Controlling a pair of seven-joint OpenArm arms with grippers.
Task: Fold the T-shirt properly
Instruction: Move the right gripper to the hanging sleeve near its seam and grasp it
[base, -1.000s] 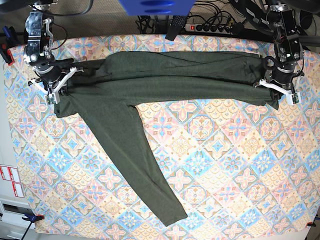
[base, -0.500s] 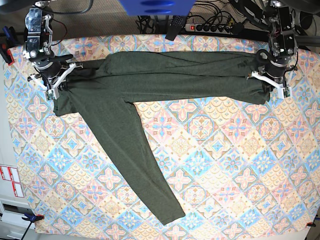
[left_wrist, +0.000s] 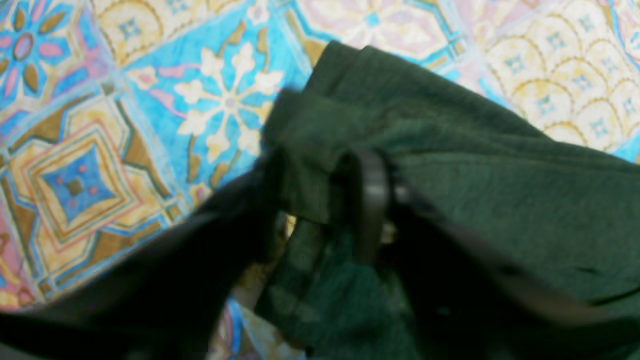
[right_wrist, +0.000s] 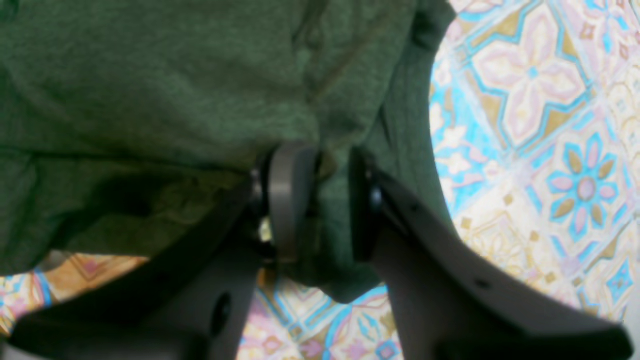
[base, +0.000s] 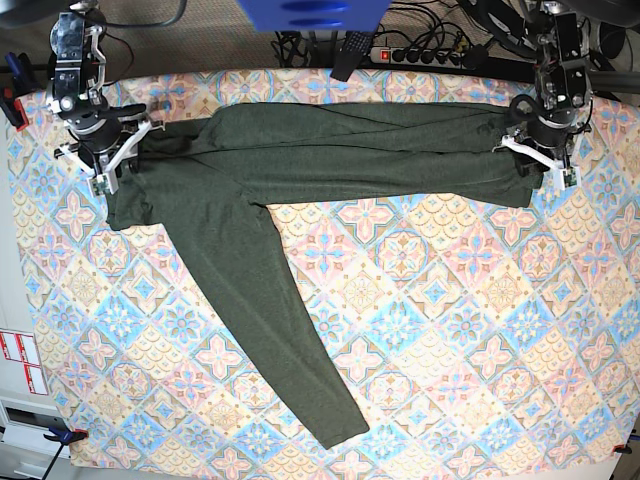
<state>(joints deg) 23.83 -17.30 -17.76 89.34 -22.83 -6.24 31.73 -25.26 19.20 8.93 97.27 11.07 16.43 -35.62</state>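
The dark olive-green T-shirt (base: 330, 150) lies stretched in a long band across the far side of the patterned table (base: 450, 330). One long sleeve (base: 270, 320) runs diagonally toward the near edge. My left gripper (base: 537, 158) is at the band's right end and, in the left wrist view, is opening at a bunched fold of the shirt (left_wrist: 500, 180). My right gripper (base: 110, 165) is at the band's left end and, in the right wrist view, is opening at the shirt's edge (right_wrist: 150, 100).
A power strip (base: 420, 52) and cables lie beyond the far table edge, below a blue object (base: 310, 12). Clamps hold the cloth at the left edge (base: 12, 100) and at the near left corner (base: 62, 435). Bare patterned cloth fills the near right.
Both grippers have moved toward the far edge, pulling the shirt's ends with them. The band now lies a little farther back and the sleeve end has shifted slightly.
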